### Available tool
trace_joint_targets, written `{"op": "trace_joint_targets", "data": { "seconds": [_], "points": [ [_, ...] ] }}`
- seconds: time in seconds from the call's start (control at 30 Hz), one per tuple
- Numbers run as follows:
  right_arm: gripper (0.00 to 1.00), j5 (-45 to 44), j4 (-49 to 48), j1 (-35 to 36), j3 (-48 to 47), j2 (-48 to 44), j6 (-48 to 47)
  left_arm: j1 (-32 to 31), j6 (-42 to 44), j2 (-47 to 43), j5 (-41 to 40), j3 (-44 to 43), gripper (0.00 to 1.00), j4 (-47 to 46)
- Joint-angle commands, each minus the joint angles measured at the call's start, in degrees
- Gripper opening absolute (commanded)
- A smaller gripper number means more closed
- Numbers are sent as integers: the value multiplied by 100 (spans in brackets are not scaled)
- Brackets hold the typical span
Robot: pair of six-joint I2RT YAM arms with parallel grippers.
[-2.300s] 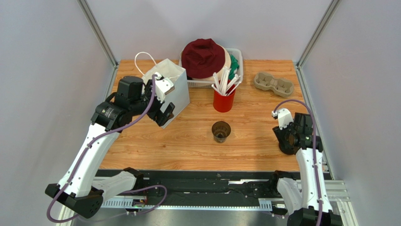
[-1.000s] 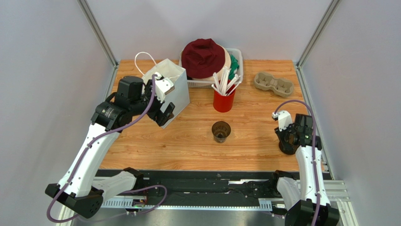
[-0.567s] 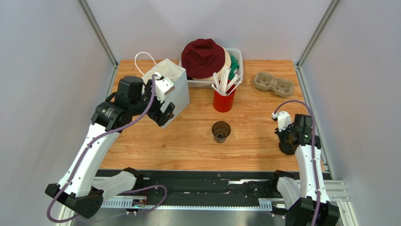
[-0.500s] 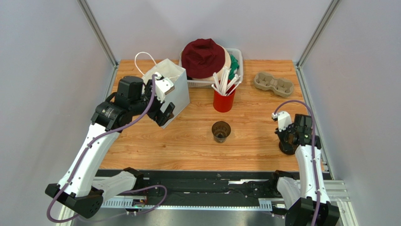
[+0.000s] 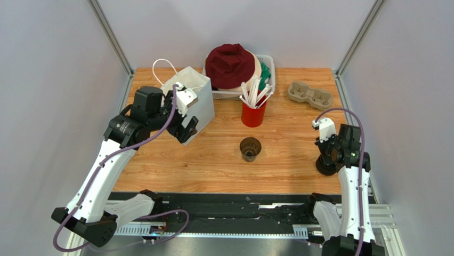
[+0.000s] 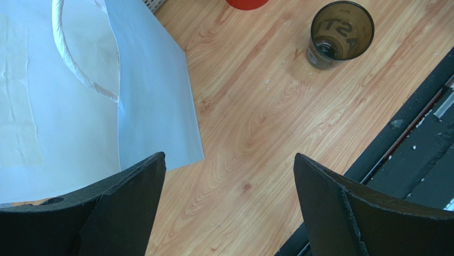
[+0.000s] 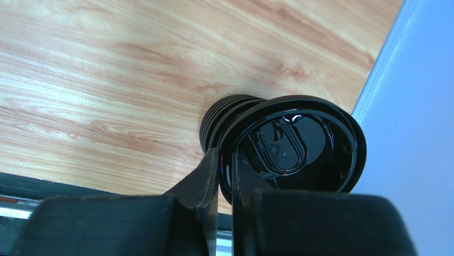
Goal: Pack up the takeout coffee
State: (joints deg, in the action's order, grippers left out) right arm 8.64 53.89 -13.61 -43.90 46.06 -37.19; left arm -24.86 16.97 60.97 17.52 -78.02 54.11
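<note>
Your left gripper (image 6: 228, 157) hangs over the wooden table (image 6: 256, 133) with its jaws spread wide and nothing between them. The white paper bag with a looped handle (image 6: 154, 106) sits just ahead of one finger, its bottom corner close to that fingertip but outside the gap. Well beyond the other finger stands the dark brown disposable coffee cup (image 6: 341, 34). It is upright and open-topped, brownish inside, with lettering showing through its wall, and nothing touches it. From overhead it stands between your two grippers, well apart from each.

Your right gripper (image 7: 224, 157) is clenched on the black round plastic lid (image 7: 298, 149), with the rim pinched between the two fingers. The lid tilts up from the fingertips. Just past them, behind the lid, a black ribbed stack (image 7: 224, 114) rests on the table near its edge. The lid looks lifted off the stack, though from this angle you can't be sure whether they touch.
</note>
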Motion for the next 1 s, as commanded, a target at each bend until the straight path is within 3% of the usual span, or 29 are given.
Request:
{"op": "trace_joint_targets", "data": {
  "seconds": [0.0, 0.2, 0.3, 0.43, 0.83, 0.97],
  "points": [
    [5, 190, 183, -28, -435, -97, 142, 25, -71, -32, 85, 15, 98, -155],
    [4, 225, 201, -28, -523, -71, 186, 17, -62, -41, 94, -11, 98, -155],
    [3, 654, 359, -19, -786, -80, 291, 25, -1, -41, 173, -82, 98, -155],
    [4, 1856, 849, -10, -1898, 173, 511, 25, 183, 46, 357, -310, 98, -120],
    [4, 5029, 2396, 297, -4749, 1790, 292, -80, 2291, 232, 507, -979, 99, -102],
    [4, 5709, 3004, 542, -5321, 2239, -234, -439, 3459, 161, -263, -1022, 99, 21]
  ]
}}
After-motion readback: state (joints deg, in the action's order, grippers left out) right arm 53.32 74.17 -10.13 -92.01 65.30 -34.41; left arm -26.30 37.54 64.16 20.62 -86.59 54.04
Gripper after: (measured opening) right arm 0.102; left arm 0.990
